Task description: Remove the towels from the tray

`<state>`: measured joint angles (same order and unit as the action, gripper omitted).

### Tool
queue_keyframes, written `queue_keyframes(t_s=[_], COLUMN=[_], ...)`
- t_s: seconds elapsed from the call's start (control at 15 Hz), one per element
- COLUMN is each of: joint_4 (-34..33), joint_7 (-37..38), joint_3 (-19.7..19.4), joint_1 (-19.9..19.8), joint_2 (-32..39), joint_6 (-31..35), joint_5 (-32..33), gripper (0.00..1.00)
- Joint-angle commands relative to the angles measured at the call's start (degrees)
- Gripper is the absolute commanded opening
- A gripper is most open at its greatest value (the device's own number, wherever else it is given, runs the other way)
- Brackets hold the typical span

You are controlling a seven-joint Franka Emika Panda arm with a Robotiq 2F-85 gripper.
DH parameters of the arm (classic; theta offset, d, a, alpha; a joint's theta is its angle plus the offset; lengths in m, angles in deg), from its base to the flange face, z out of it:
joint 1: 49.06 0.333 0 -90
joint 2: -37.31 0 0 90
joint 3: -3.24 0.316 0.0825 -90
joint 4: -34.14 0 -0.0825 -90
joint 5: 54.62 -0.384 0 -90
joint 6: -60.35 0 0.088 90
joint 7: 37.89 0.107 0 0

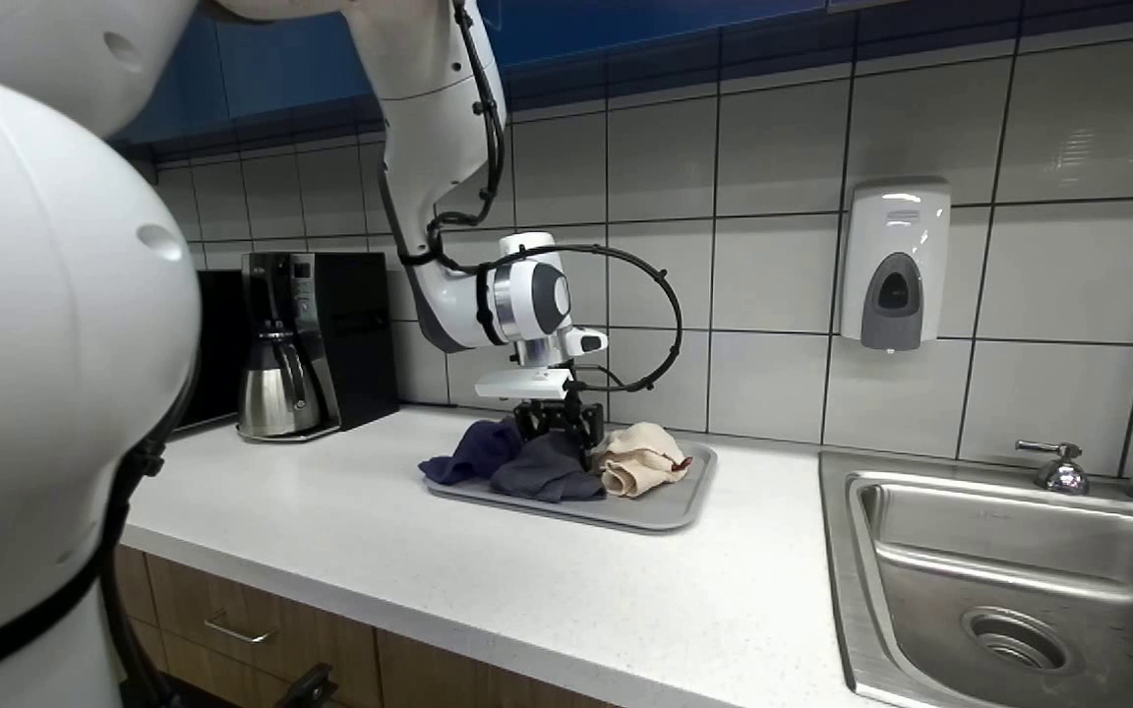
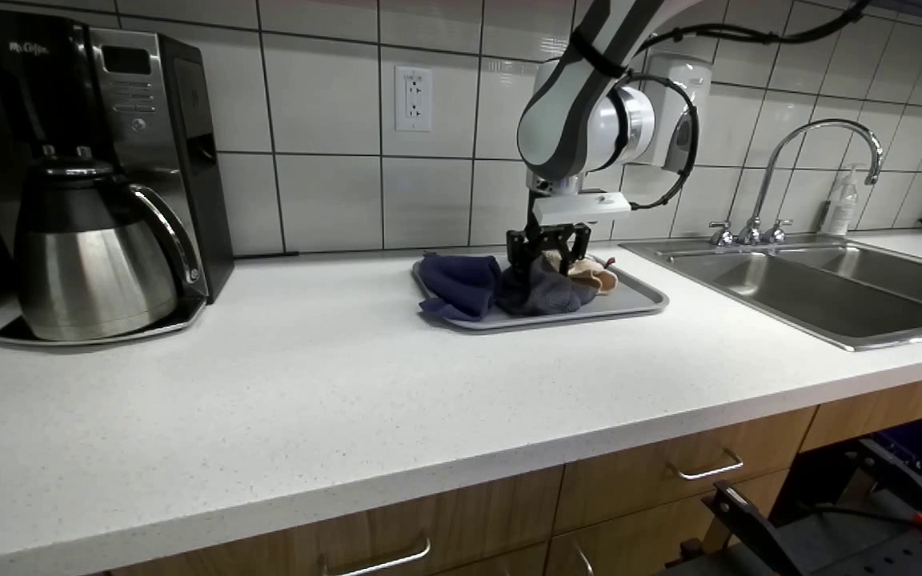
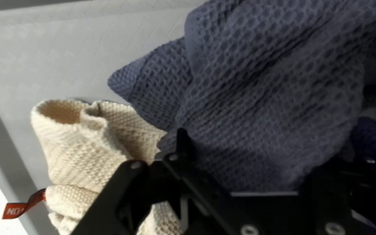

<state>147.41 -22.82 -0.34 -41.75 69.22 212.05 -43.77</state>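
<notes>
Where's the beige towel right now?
On the tray: in both exterior views the beige towel lies right of the slate-blue towel. In the wrist view it is at lower left, its red tag sticking out leftward.

On a rectangular grey tray (image 1: 682, 497), a bunched slate-blue cloth towel (image 1: 547, 474) is lying between bunched navy cloth (image 1: 473, 454) and bunched beige cloth (image 1: 640, 458).

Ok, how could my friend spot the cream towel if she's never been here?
Find the sink, then the tray on the counter beside it. On it, the cream towel lies nearest the sink. It's pale with a red tag, while the slate towel and navy towel are darker.
</notes>
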Motion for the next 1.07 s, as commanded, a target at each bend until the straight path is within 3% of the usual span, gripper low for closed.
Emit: queue_keyframes(t_s=[0.0, 0.33, 0.4, 1.0], joint_4=[-2.1, -0.8, -0.2, 4.6], joint_7=[-0.8, -0.7, -0.7, -0.3], joint_3=[-0.5, -0.7, -0.7, -1.4], joint_1=[0.6, 0.6, 0.5, 0.5], joint_2=[1.2, 0.0, -0.7, -4.9], joint_6=[-1.5, -1.6, -1.7, -1.0], joint_5=[-0.9, -1.0, -1.0, -0.8], gripper=[0.4, 0.03, 0.0, 0.02])
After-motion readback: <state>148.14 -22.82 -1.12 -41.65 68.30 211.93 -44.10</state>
